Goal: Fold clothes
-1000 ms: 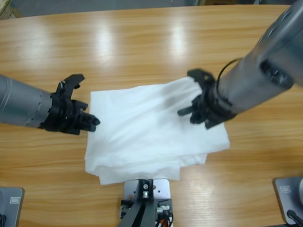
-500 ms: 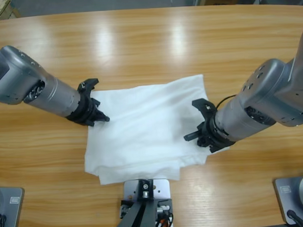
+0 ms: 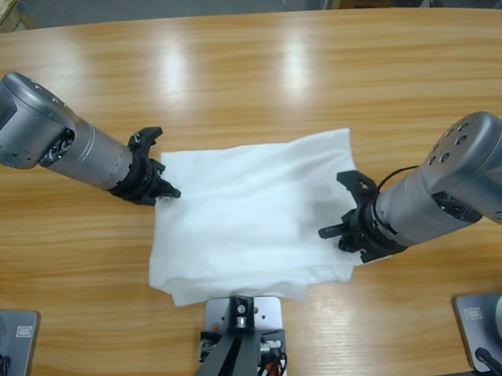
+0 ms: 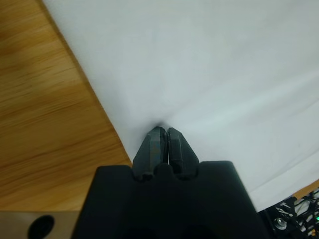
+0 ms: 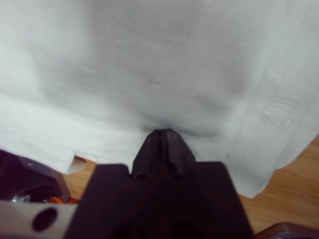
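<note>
The right gripper (image 3: 339,230) sits lower along the T-shirt (image 3: 244,217), whose near edge lies narrower.

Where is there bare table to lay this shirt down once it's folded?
The far strip of the long wooden table, beyond the plain white soft-fabric T-shirt, is bare across its width. Near corners beside the shirt are free but smaller. The middle is crowded: left claw and right claw both sit shut at the shirt's edges.

Bright overhead glare streaks the table (image 3: 230,65); wrist views blurred.
</note>
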You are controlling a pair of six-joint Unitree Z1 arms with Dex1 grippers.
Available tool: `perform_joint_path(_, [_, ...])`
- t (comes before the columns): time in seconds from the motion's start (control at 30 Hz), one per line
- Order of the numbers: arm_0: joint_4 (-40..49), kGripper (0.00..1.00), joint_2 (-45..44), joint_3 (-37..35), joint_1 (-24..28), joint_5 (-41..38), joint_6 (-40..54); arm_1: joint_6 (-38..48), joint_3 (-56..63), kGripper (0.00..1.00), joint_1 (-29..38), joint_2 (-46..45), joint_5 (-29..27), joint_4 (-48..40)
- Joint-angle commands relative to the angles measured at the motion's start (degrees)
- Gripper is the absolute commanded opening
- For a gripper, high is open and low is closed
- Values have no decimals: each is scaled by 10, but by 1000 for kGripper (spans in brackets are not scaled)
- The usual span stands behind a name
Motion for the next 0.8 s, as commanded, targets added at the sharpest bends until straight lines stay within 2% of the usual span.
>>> perform_joint_path(0.03, [-19,0,24,-5,86,9,7,9,55,0,10,39,10,12])
perform_joint_path(0.17, [-19,0,42,-42,144,-8,22,9,55,0,12,40,12,12])
perform_joint_path(0.27, [-9,0,28,-63,154,-11,30,9,55,0,12,39,11,12])
perform_joint_path(0.33, [7,0,-9,-74,128,-10,48,9,55,0,12,40,11,10])
perform_joint_path(0.4, [32,0,-31,-87,76,-6,80,8,55,0,13,40,10,9])
perform_joint_path(0.57, [47,0,-10,-60,-4,-7,82,8,55,0,13,41,9,8])
perform_joint_path(0.7, [41,0,26,-69,-20,-9,75,8,55,0,13,41,10,7])
perform_joint_path(0.8, [41,0,82,-103,-20,-9,75,8,56,0,13,37,11,10])
